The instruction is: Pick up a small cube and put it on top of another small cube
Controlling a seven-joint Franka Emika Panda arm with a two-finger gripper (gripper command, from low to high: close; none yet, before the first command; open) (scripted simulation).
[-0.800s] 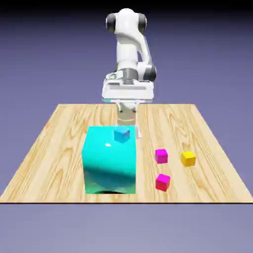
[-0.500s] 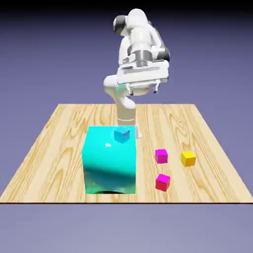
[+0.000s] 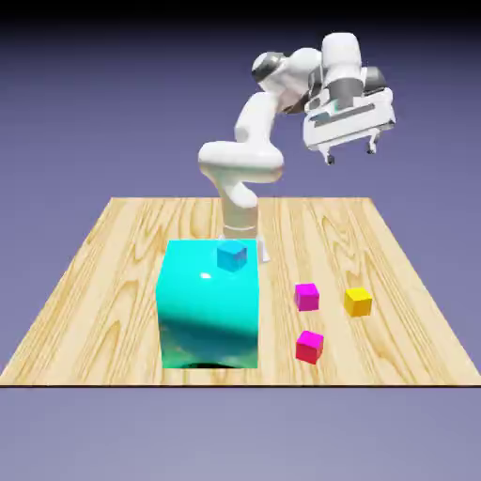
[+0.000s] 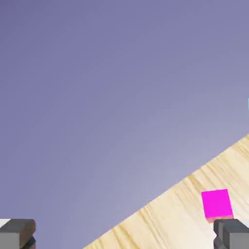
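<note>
Our gripper (image 3: 349,150) high over table's (image 3: 113,282) far right, fingers apart, empty. Yellow cube (image 3: 357,302) sits on the table, nr right edge; we descend.

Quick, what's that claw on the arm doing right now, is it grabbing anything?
Gripper: open and empty, raised high above the table, nowhere near the yellow cube.

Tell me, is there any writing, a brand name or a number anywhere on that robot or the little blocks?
None: no words, numbers or signs can be read in either view.
The arm and gripper are plain white and grey.
The yellow cube, blue cube, cyan block and both magenta cubes have bare faces.
The table shows only wood grain.
</note>
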